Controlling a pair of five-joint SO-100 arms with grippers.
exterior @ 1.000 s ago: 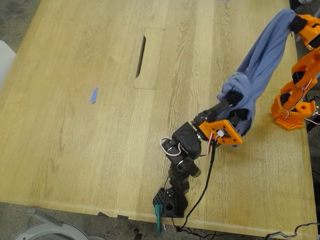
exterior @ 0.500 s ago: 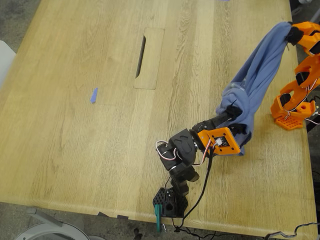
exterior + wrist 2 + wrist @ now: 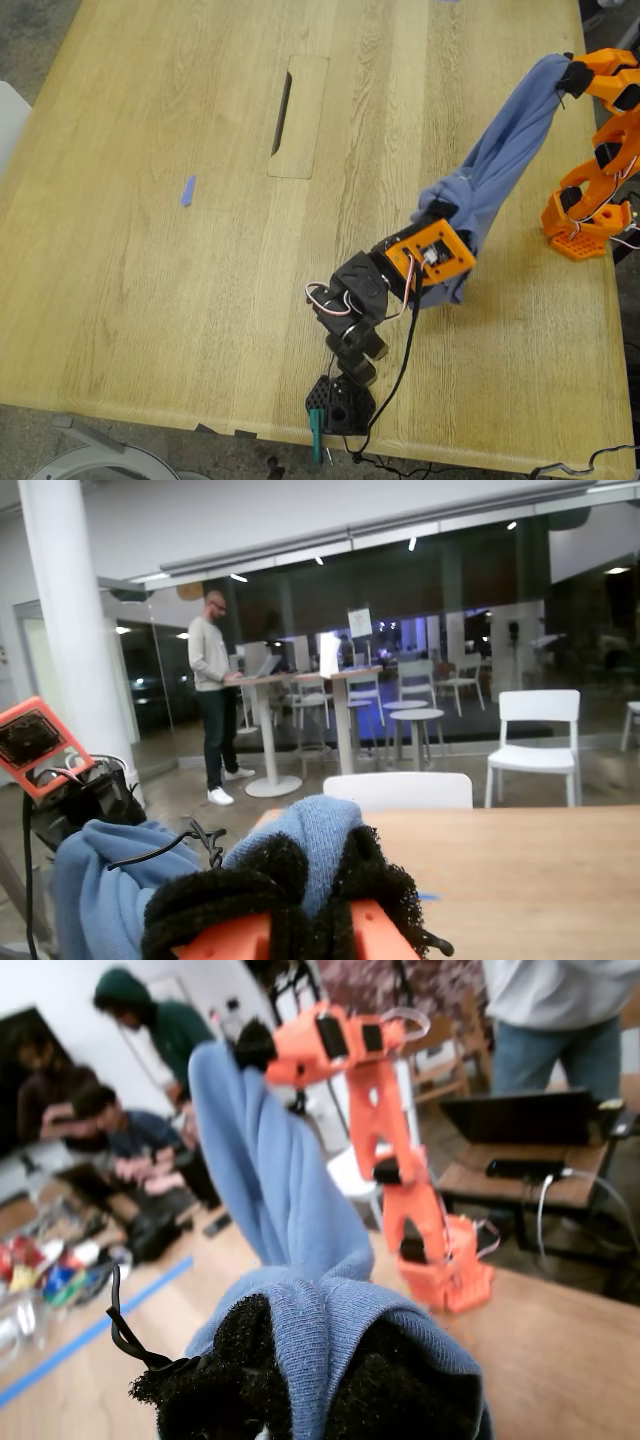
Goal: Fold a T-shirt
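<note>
- Exterior view: slate-blue soft cotton T-shirt (image 3: 500,160) is off the light wooden table (image 3: 200,250), bunched into a rope and strung through the air between both arms, over the table's edge on the exterior view's right.
- My first tool (image 3: 436,214) sits on the black-and-orange arm at the table's near edge. First wrist view has cloth wedged between the fuzzy black pads (image 3: 240,1370), so it is clamped on the lower end of the T-shirt (image 3: 270,1190).
- My second tool (image 3: 568,72) is on the all-orange arm at the exterior view's right. Second wrist view shows blue fabric (image 3: 310,840) pinched between its black pads (image 3: 260,880): clamped on the upper end.
- A short tail of cloth hangs below my first tool, just above the table.
- Small blue scrap (image 3: 187,190) lies well apart, towards the exterior view's left; not part of this.
- Step, as I read it: lift and stretch before any fold. No flat panel, no crease yet, so the task is early.
- Next move calls for carrying both ends over bare table, spreading them apart to open the bunch, then lowering flat. Risk: the twist stays in and it lands as a rope.
</note>
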